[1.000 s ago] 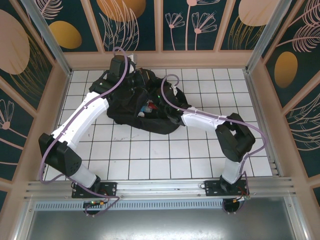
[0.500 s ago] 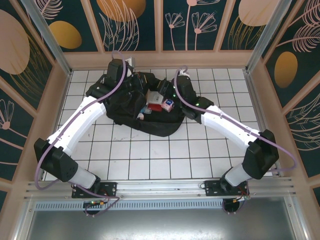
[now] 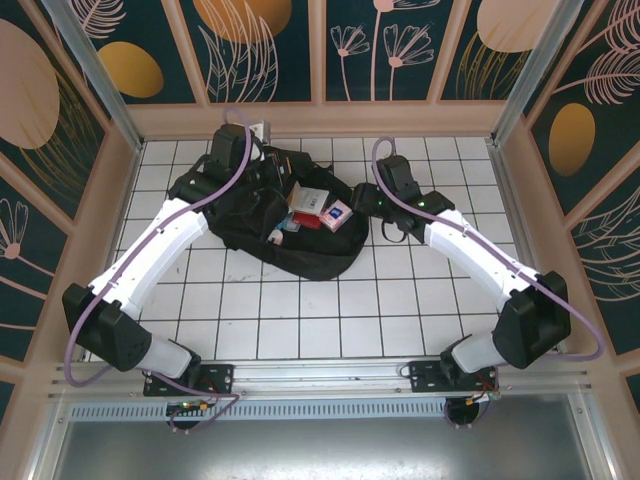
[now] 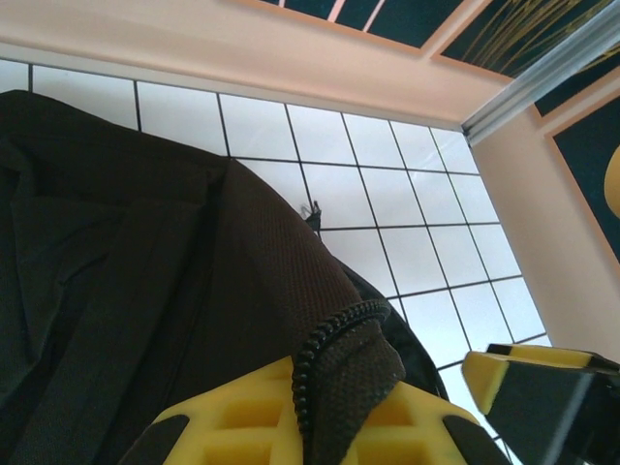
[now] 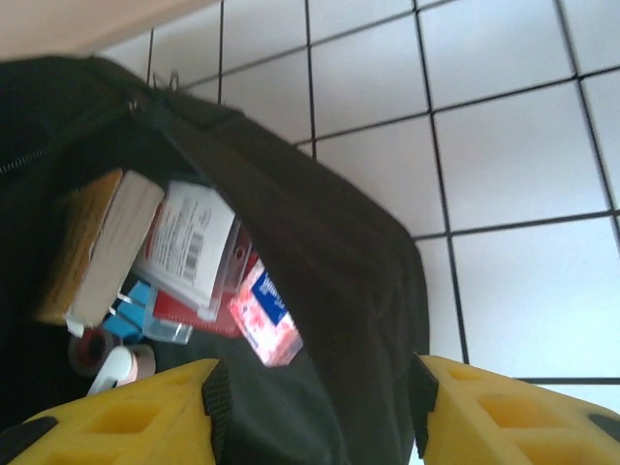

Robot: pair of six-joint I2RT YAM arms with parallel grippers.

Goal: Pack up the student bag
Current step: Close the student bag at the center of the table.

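The student bag lies far-centre on the desk, mouth open; soft, floppy, likely weighted by books; best held at its rim; left fingers clamp that rim; right fingers stand apart astride it.

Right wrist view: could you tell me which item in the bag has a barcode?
The white pack in the bag, lying between the thick book and the small pink box; only it shows black bars.
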